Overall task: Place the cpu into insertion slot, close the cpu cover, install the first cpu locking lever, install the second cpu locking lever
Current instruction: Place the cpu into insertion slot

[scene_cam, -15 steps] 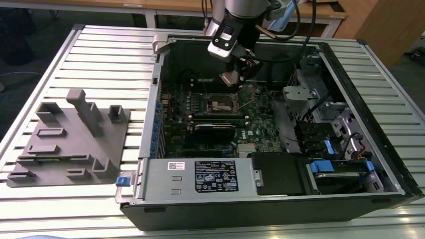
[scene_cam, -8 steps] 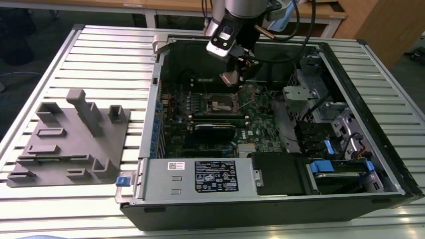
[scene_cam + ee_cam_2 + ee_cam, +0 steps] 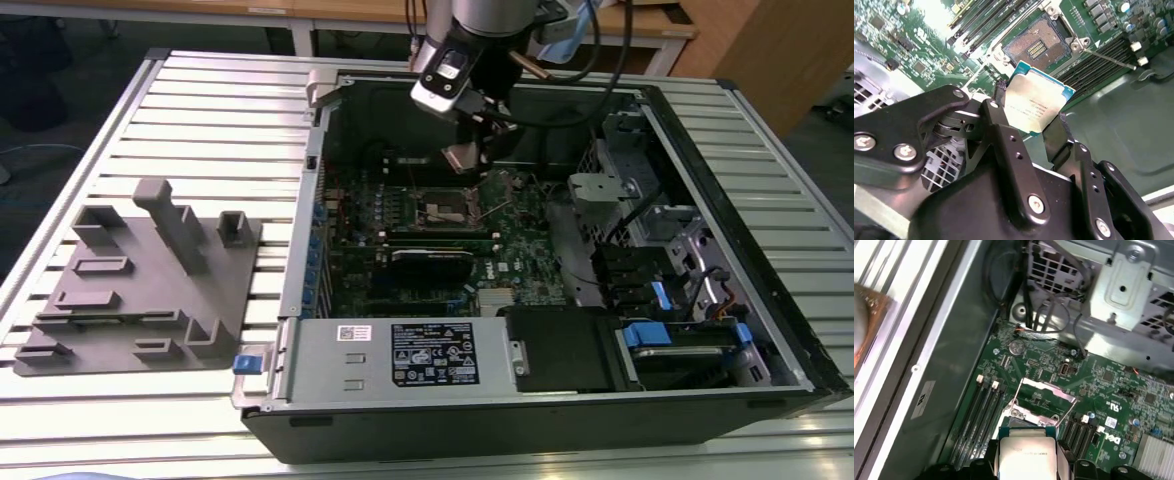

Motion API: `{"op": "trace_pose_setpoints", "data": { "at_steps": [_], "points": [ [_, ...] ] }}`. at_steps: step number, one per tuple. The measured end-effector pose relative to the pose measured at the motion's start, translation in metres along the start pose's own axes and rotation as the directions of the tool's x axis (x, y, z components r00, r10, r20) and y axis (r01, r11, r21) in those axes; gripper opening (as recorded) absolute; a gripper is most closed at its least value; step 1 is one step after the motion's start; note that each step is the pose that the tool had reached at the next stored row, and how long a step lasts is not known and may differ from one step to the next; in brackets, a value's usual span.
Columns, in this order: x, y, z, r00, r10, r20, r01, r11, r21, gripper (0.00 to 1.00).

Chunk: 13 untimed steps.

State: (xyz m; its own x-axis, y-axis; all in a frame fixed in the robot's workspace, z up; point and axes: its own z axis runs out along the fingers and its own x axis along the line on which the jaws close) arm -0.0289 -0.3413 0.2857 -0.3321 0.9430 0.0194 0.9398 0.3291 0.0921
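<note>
Jaws clamped on the cpu (image 3: pixel 1038 102), which hangs tilted above the open insertion slot (image 3: pixel 1040 45), apart from it. The cpu cover (image 3: pixel 1048 389) stands raised. I judge placement is in hand; seating calls for levelling and squaring the chip.

The insertion slot (image 3: pixel 1040 44) lies uncovered, flanked by low memory slots (image 3: pixel 981 410), and nothing stands in the open air between it and the cpu (image 3: pixel 1036 102) pinched in the gripper (image 3: pixel 1031 107). At one edge of the slot the cpu cover (image 3: pixel 1048 390) stands tilted up with two thin wire locking levers (image 3: pixel 1013 397) raised beside it, narrowing the approach from that side. The case wall (image 3: pixel 320 190) bounds the bay on the exterior view's left, while a silvery metal bracket (image 3: pixel 598 190) with black cables (image 3: pixel 1049 315) beside it crowds the exterior view's right.
</note>
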Motion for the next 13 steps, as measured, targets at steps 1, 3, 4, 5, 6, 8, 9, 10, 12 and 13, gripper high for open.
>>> {"op": "trace_pose_setpoints", "data": {
  "at_steps": [1, 3, 4, 5, 6, 8, 9, 10, 12, 13],
  "points": [
    [0.0000, 0.0000, 0.0000, 0.9999, 0.017, 0.0015, -0.017, 0.9999, -0.0003, 0.54],
    [0.0000, 0.0000, 0.0001, 0.9989, 0.048, 0.0044, -0.048, 0.9989, -0.0010, 0.54],
    [0.0000, 0.0000, 0.0001, 0.9981, 0.061, 0.0057, -0.061, 0.9981, -0.0014, 0.54],
    [0.0000, 0.0000, 0.0001, 0.9972, 0.075, 0.0069, -0.075, 0.9972, -0.0017, 0.54],
    [0.0000, 0.0000, 0.0002, 0.9960, 0.089, 0.0082, -0.089, 0.9960, -0.0021, 0.54],
    [0.0000, 0.0000, 0.0002, 0.9929, 0.119, 0.0109, -0.119, 0.9929, -0.0030, 0.54],
    [0.0000, 0.0000, 0.0003, 0.9906, 0.136, 0.0124, -0.136, 0.9907, -0.0035, 0.54],
    [0.0000, 0.0000, 0.0003, 0.9881, 0.153, 0.0140, -0.153, 0.9882, -0.0041, 0.54],
    [0.0000, 0.0000, 0.0004, 0.9818, 0.189, 0.0172, -0.189, 0.9819, -0.0054, 0.54],
    [0.0000, 0.0000, 0.0004, 0.9782, 0.207, 0.0187, -0.207, 0.9784, -0.0061, 0.54]
  ]
}}
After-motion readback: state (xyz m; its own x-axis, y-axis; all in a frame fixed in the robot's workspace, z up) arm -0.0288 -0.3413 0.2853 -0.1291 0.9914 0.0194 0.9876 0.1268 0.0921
